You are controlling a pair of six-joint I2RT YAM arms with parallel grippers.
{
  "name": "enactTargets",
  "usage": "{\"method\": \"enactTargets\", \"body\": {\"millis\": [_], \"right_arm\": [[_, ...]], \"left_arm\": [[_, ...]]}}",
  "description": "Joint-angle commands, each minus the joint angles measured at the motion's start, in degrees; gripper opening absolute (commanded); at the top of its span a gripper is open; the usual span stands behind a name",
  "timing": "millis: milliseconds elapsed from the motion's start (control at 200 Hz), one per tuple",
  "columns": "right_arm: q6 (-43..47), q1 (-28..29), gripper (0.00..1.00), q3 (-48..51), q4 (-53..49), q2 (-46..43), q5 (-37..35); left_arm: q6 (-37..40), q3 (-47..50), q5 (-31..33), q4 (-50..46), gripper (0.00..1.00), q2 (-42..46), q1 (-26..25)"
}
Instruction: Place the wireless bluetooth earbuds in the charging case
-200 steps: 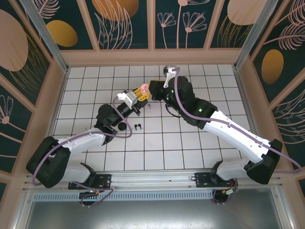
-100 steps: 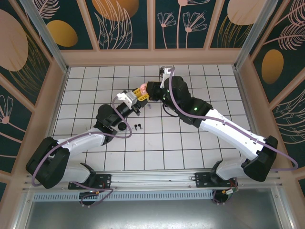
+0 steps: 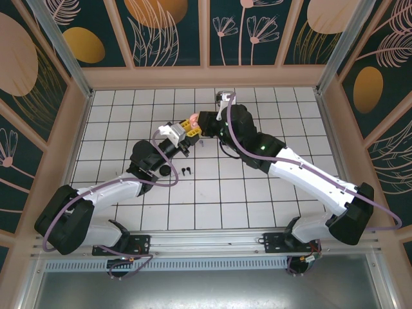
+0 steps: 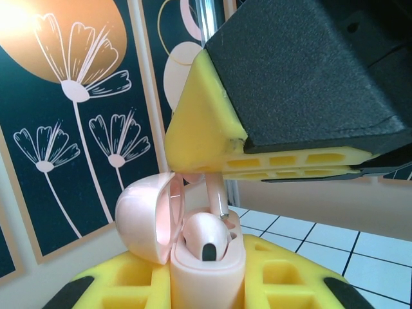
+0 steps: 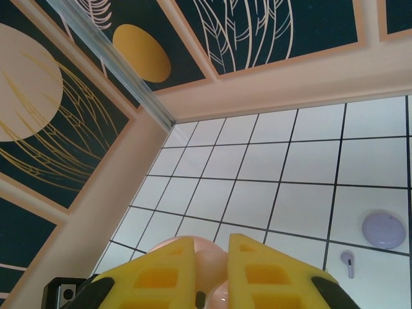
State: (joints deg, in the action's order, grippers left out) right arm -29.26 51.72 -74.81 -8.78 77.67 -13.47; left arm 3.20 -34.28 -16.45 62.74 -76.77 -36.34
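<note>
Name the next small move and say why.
Probably ease the right claw straight down: the stem of its pink earbud hangs at the rim of the open case, beside a seated bud, not yet in. The left claw holds the case.

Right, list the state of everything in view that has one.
Pink case: lid open, upright, clamped by the left gripper.
Seated pink earbud: in its slot.
Second pink earbud: pinched by the right gripper, stem down at the case, not seated.
Lilac case: looks shut, on the table.
Lilac earbud: loose beside it.
</note>
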Motion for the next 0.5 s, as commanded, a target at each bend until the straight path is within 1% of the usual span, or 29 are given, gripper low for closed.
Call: {"method": "enactTargets", "body": {"millis": [0,100,370,495], "right_arm": [[0.11,-0.22,0.14,1.48,-0.79,-0.15,-0.30],[0.85,-0.13,0.13,1.81,-1.32,-0.27,-0.76],[4.15,1.23,0.13,3.28,-0.51,-0.98,-2.76],[4.22,1.37,0.13,3.97,0.25,-1.40,-3.35]], "left_arm": [[0.92,-0.52,-1.06,3.72,0.00,2.04,-0.29],[0.93,-0.59,-1.02,3.62,0.00,2.03,-0.25],[0.48,-1.29,-0.95,2.98,0.00,1.87,-0.31],[0.30,-1.49,-1.04,2.65,0.00,1.79,-0.30]]}}
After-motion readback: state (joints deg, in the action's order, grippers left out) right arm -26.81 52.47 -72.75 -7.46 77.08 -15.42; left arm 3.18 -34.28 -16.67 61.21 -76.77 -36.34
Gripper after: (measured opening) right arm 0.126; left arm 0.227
